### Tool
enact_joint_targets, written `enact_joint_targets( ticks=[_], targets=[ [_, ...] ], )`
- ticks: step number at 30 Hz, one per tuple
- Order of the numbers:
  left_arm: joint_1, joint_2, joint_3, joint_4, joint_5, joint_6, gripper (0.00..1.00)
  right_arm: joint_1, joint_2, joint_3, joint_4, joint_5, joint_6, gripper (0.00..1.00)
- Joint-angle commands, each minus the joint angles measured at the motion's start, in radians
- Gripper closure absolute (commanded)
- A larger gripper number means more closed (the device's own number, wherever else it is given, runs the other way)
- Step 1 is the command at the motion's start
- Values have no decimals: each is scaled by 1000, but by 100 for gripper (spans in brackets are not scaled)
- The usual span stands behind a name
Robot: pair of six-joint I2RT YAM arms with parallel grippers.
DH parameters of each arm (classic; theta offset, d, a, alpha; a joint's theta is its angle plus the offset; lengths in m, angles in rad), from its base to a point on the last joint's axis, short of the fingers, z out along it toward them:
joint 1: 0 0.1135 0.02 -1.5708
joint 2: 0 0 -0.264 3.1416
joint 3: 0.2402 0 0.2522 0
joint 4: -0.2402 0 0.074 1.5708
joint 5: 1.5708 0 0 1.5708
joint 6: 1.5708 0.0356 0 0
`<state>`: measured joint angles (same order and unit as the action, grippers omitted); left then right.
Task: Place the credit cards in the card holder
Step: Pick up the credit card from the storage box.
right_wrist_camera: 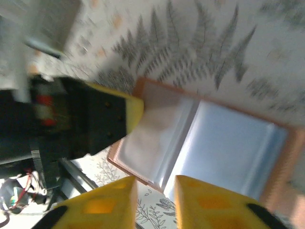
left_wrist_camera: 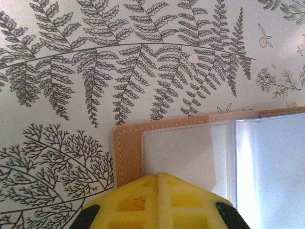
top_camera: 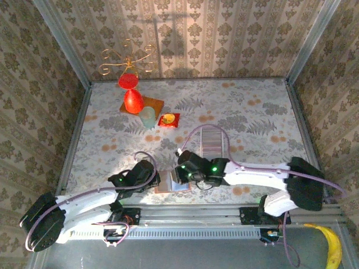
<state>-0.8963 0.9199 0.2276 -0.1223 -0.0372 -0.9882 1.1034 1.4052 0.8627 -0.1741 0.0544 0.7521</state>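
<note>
The card holder (top_camera: 171, 185) lies open and flat by the table's near edge, tan rim (left_wrist_camera: 126, 152) around clear pockets. A pale bluish credit card (right_wrist_camera: 233, 148) lies on its right half (left_wrist_camera: 271, 167); whether it sits inside the sleeve I cannot tell. My left gripper (left_wrist_camera: 157, 177) is shut, its yellow tips resting on the left pocket (left_wrist_camera: 186, 148) with nothing between them. It also shows from the right wrist as a yellow fingertip (right_wrist_camera: 133, 112) on the holder's corner. My right gripper (right_wrist_camera: 155, 186) hovers over the holder's near edge, open with an empty gap; from above it is at the holder's right side (top_camera: 188, 171).
A long clear ribbed tray (top_camera: 212, 143) lies just behind the right gripper. At the back left stand a red vase (top_camera: 132, 100), a pale cup (top_camera: 147, 117) and a small red dish (top_camera: 169, 119). A banana (top_camera: 334, 246) lies off the table, bottom right.
</note>
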Motion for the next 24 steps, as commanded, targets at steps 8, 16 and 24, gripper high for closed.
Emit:
enact_joint_targets(
  ticks=[8,16,24],
  targets=[
    [-11,-38,-19,-42,-7,25,100,-47,-508,-25,-175,272,-738,25],
    [-13,-66,-23,-46,-6,37,100,-55,-743,-155,-249,128,-1405,22],
    [-15,-77,-17,-49,2,46,100,-171,-619,-183,-442,263,-1709,16]
  ],
)
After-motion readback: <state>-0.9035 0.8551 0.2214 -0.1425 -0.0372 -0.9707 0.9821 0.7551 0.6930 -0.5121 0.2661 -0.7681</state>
